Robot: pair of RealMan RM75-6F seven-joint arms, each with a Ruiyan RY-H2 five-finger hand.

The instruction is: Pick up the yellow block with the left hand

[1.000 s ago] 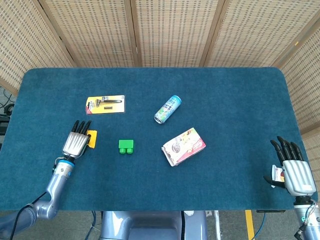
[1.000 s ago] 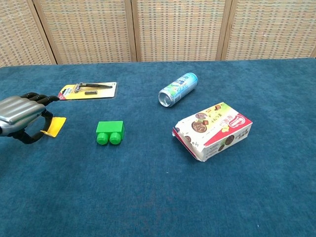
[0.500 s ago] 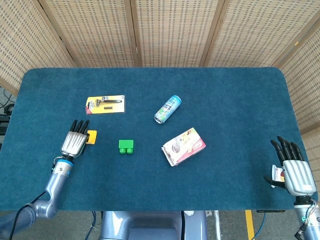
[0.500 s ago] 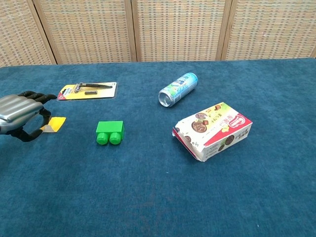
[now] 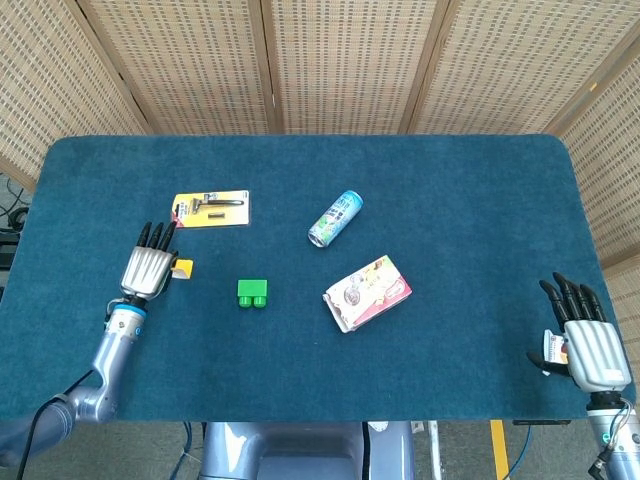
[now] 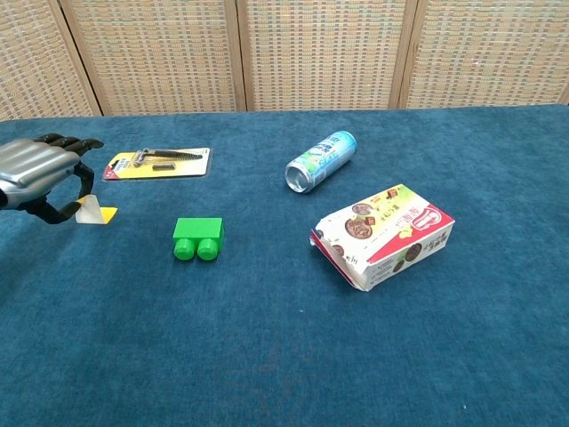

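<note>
Even, bright diffuse light, both views sharp. Soft faint shadow under the left hand (image 6: 37, 173) on the table (image 6: 267, 356). Small glare on the silver back of the hand. No visible blur; slight wide-angle bend at head-view edges.

Bench (image 5: 480, 200) is wearing matt blue napped cloth, carpet-like. Left robot hand (image 5: 147, 268) is showing brushed silver metal back, black plastic fingers (image 6: 62, 140). Can (image 6: 320, 161) is looking like glossy metal. Snack box (image 6: 384, 235) is showing glossy printed card. Green block (image 6: 198, 238) is looking like smooth plastic. Woven cane screens (image 5: 350, 60) are standing in wood frames.
</note>
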